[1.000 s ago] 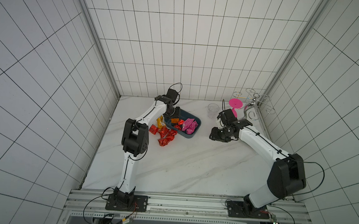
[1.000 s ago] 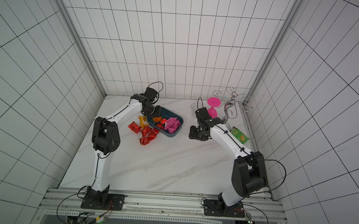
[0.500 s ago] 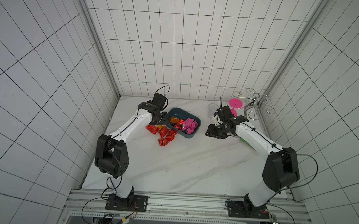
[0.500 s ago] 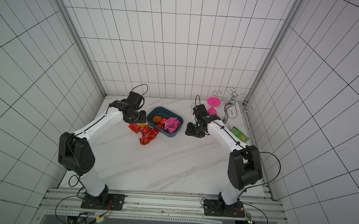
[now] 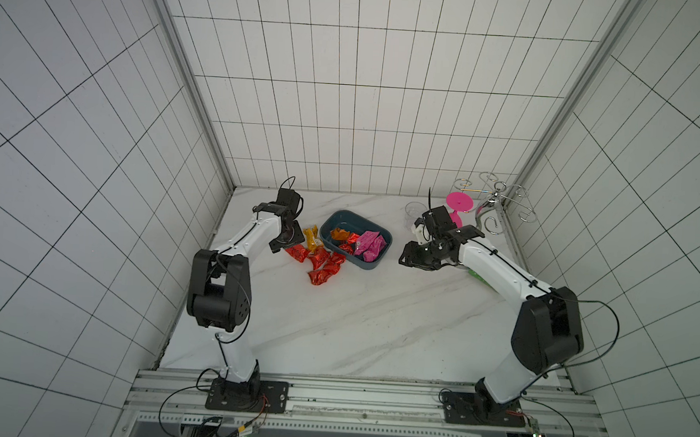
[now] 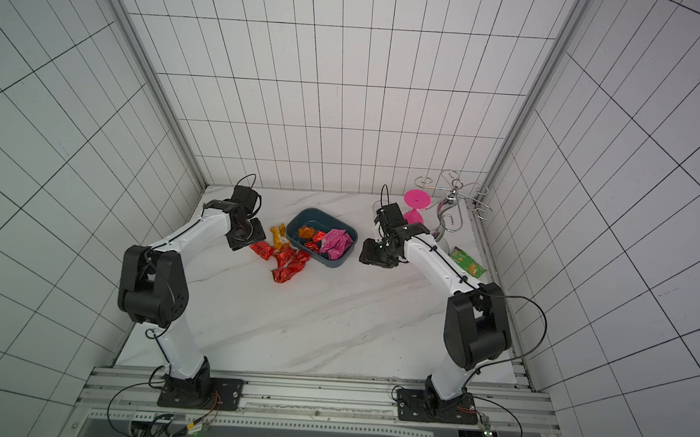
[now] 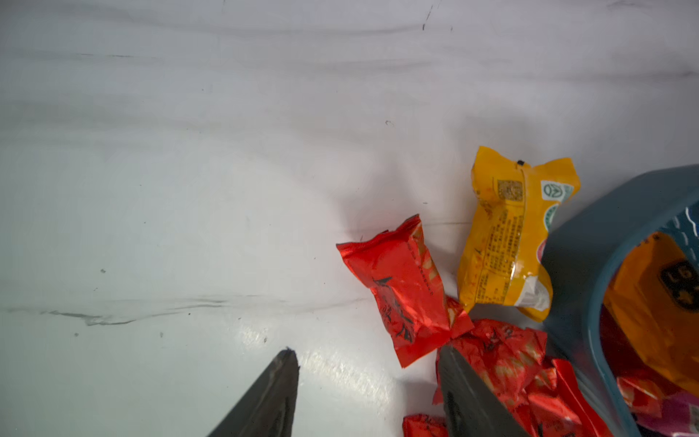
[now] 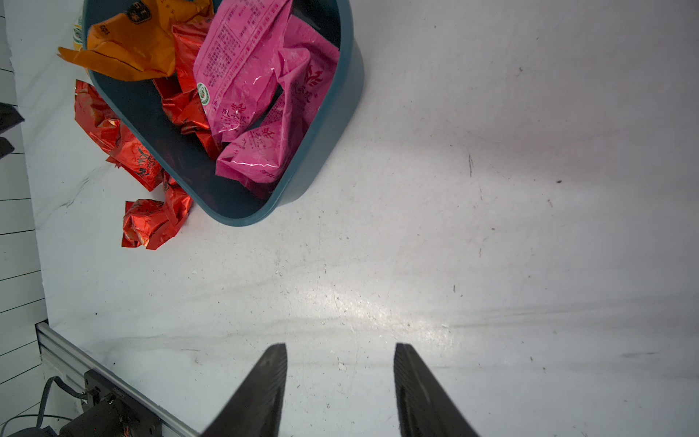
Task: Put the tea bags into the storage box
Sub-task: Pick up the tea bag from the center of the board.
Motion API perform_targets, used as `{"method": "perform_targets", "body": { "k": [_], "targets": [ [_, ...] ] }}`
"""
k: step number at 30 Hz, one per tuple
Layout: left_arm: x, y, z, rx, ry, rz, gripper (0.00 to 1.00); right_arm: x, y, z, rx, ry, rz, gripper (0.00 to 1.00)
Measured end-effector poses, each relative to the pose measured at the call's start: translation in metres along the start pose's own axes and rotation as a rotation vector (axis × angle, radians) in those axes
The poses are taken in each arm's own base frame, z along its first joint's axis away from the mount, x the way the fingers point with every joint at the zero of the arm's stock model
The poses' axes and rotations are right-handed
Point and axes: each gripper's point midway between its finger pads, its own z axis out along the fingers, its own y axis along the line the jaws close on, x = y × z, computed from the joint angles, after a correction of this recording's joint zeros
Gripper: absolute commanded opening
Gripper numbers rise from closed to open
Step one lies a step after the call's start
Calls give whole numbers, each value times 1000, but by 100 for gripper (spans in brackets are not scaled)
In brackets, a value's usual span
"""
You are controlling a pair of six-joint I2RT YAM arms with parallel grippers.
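Tea bags (image 7: 406,287) lie just beside the left hand (image 7: 367,350), its jaws apart and empty.

White tiled walls (image 5: 347,103), white marble tabletop (image 5: 354,319), aluminium rail (image 5: 371,395) along front edge

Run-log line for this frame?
left gripper: open, empty, by loose tea bags | right gripper: open, empty | storage box: partly filled
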Motion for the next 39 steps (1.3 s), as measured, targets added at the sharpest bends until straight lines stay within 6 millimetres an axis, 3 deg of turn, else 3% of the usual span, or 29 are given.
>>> {"method": "perform_targets", "body": {
  "k": [9,16,24,29,39],
  "targets": [
    [-5,-10,38,-20,19,-130,62,11,-12,-4,29,-1,6,50],
    [1,-19,44,-10,22,-154,61,7,-20,-9,43,-18,4,50],
    [21,-23,71,-26,71,-149,46,13,-28,-11,59,9,6,50],
    [19,-23,71,-18,65,-147,25,15,-29,-11,62,16,7,50],
    [20,-15,59,-21,62,-86,23,14,-27,-15,58,7,6,50]
  ]
}}
